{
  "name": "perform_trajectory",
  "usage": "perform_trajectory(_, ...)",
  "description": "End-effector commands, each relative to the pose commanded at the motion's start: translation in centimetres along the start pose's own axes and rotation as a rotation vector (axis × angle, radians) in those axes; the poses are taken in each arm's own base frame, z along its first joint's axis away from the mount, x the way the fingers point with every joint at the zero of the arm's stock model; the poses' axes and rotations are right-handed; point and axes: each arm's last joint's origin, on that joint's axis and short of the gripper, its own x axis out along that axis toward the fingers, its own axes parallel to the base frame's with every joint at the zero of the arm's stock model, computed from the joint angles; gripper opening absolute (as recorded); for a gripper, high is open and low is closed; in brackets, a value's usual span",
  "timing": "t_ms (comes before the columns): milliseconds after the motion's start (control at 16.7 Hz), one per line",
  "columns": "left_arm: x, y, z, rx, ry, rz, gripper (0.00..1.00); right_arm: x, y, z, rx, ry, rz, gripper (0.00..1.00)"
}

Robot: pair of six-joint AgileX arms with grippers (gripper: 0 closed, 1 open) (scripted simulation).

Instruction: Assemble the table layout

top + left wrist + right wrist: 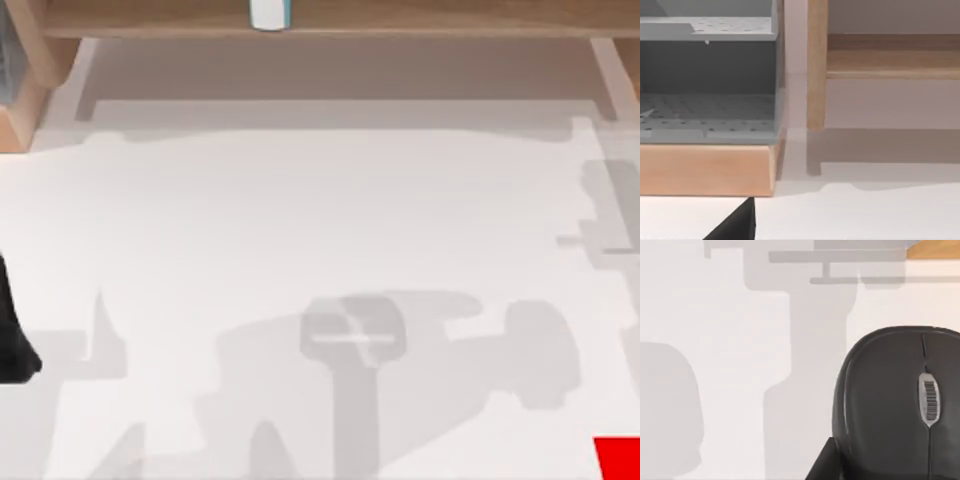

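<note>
— Worktop (300, 230): white, broad, running from the wooden shelf frame (400, 22) at the far edge toward the near edge. Black mouse (900, 405) is held above it in the right gripper.
— Tools?
— Left, right: cannot tell whether apart or together.

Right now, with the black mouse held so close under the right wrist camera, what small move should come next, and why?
Probably carry the mouse to its place and set it down: it is held in the right gripper, close below that wrist camera. The left arm faces the wooden shelf.
</note>
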Motion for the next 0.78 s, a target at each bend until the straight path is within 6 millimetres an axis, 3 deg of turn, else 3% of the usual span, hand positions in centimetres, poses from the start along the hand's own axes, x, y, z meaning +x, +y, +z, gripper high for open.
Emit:
perform_trajectory(420,0.0,0.0,0.0,0.000,0.000,0.000,1.00,3.7,3.0,-11.2,-0.019,0.119,0.030,0.00)
perform_trajectory(600,0.0,0.0,0.0,0.000,0.000,0.000,1.00,5.3,3.4,-14.7,-0.025,0.162,0.040,0.00)
perform_trajectory(780,0.0,0.0,0.0,0.000,0.000,0.000,1.00,6.4,3.5,-16.9,-0.028,0.190,0.048,0.00)
